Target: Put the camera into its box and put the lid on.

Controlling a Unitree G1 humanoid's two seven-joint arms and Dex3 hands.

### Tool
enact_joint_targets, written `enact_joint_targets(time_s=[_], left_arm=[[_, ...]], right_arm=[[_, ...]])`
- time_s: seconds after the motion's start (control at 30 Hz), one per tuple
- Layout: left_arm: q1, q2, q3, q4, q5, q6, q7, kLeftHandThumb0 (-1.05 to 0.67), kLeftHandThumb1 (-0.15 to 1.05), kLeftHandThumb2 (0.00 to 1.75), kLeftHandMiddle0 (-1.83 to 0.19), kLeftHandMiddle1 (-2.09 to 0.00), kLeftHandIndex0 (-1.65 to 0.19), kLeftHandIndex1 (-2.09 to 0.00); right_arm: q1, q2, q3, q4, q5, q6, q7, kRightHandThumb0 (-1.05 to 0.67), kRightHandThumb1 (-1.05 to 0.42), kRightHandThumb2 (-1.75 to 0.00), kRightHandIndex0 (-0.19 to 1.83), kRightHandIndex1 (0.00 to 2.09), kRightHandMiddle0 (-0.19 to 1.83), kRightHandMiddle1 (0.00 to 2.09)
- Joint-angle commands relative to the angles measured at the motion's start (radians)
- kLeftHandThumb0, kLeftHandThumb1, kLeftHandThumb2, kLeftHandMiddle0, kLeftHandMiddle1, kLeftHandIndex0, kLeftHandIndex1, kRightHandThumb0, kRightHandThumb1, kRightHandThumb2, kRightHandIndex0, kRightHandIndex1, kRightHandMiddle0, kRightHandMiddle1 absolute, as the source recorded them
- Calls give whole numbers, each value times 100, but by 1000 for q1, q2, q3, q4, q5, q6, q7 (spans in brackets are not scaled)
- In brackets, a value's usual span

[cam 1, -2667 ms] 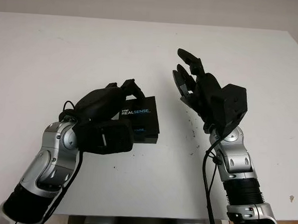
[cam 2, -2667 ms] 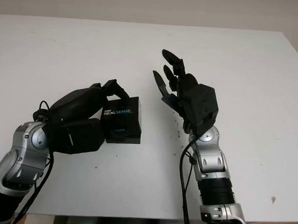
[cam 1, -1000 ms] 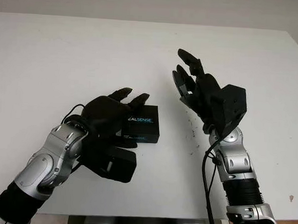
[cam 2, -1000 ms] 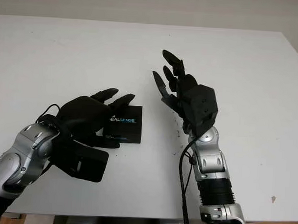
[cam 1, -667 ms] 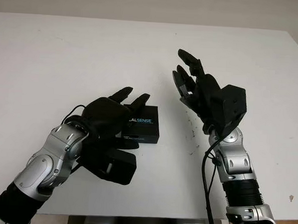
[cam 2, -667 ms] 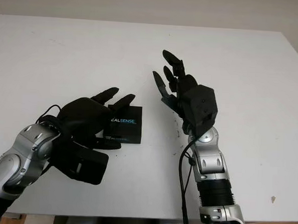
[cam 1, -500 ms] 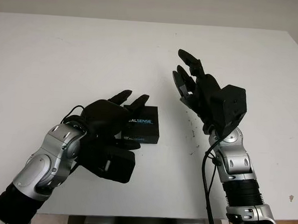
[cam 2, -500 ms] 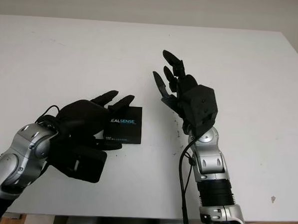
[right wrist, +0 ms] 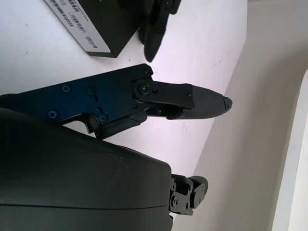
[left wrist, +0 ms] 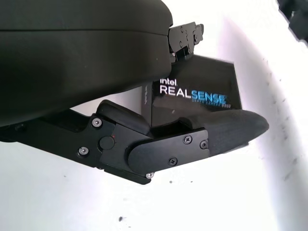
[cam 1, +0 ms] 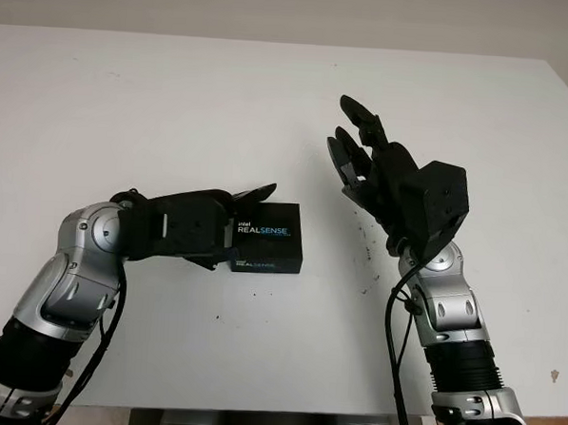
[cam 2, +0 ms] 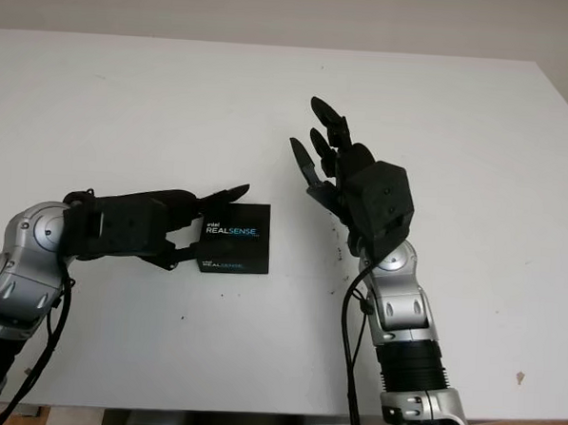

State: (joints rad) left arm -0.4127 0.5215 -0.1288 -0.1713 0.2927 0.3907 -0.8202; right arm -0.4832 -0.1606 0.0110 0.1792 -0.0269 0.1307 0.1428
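Now closed box (cam 1: pixel 268 249) beside left hand (cam 1: pixel 193 229) fingers (cam 1: pixel 254 192), untouched

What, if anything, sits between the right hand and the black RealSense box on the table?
Nothing visible: bare white table separates the open right hand, raised, from the closed box. The open left hand is at the box's opposite side.

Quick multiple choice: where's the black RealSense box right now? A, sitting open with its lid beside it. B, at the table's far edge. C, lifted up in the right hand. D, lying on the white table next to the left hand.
D: the closed box lies on the table by the left hand; the right hand, raised, is open.
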Motion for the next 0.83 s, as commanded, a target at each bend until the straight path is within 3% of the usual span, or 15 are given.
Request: enact_joint_targets(time_s=[0.0, 0.23, 0.4, 0.5, 0.8], left_arm=[[29, -29, 47, 8, -45, -6, 56, -93, 105, 70, 19, 0, 19, 0], [126, -214, 221, 39, -205, -198, 418, -78, 105, 66, 19, 0, 19, 0], [171, -302, 264, 77, -252, -328, 591, -74, 105, 64, 19, 0, 19, 0], [192, -340, 277, 98, -275, -383, 658, -78, 105, 62, 19, 0, 19, 0], [199, -388, 293, 172, -348, -409, 727, -73, 105, 62, 19, 0, 19, 0]], right_arm=[[8, -6, -8, -20, 3, -6, 1, -66, -105, -48, 11, 5, -11, 41], [17, 2, -11, -30, 16, -14, 2, -66, -105, -50, 7, 3, -14, 38], [23, 0, -10, -30, 19, -37, 9, -69, -105, -56, 2, 1, -18, 34], [27, 9, -19, -34, 29, -36, 3, -72, -105, -59, -2, 0, -19, 29], [52, 23, -24, -60, 34, -9, -31, -79, -105, -65, -10, 1, -18, 12]])
